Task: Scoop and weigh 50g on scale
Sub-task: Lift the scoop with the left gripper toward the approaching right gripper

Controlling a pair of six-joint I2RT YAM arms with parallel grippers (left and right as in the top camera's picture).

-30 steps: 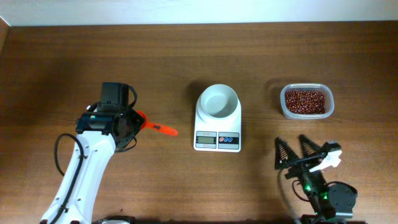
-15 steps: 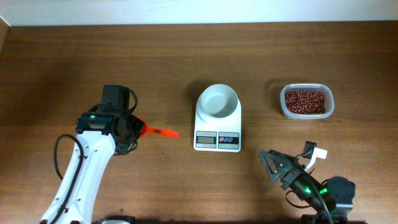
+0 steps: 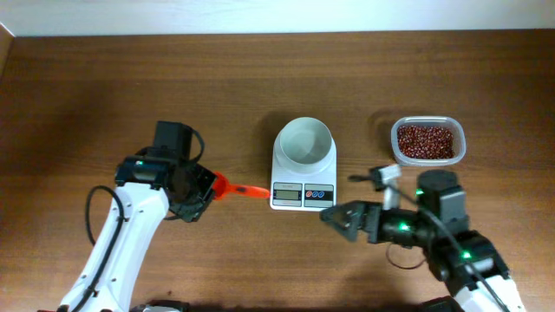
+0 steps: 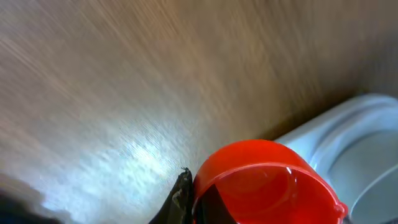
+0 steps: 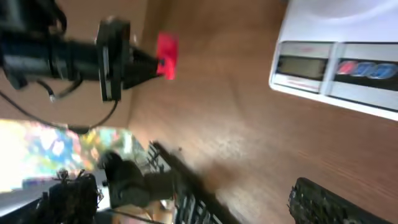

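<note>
The scale (image 3: 303,185) sits near the middle of the wooden bench (image 3: 260,78), display and buttons facing the robot, with a round white bowl (image 3: 303,141) on top that looks empty.

The left tool (image 3: 211,185) lies to the scale's left, clamped narrow on the cup rim of a red scoop (image 3: 240,190). The scoop points right, and its far end reaches the scale's lower left corner; whether they touch cannot be told from overhead. In the left wrist view the scoop's red cup (image 4: 266,182) fills the lower frame, with the scale's white body (image 4: 348,134) just beyond it to the right.

The right tool (image 3: 340,217) lies just beside the scale's front right corner, near the round buttons, with its fingers spread wide and nothing between them. The right wrist view shows the scale's front panel (image 5: 333,65) up ahead of the dark fingers (image 5: 323,200).

A clear tub of red beans (image 3: 427,141) stands well to the scale's right.
</note>
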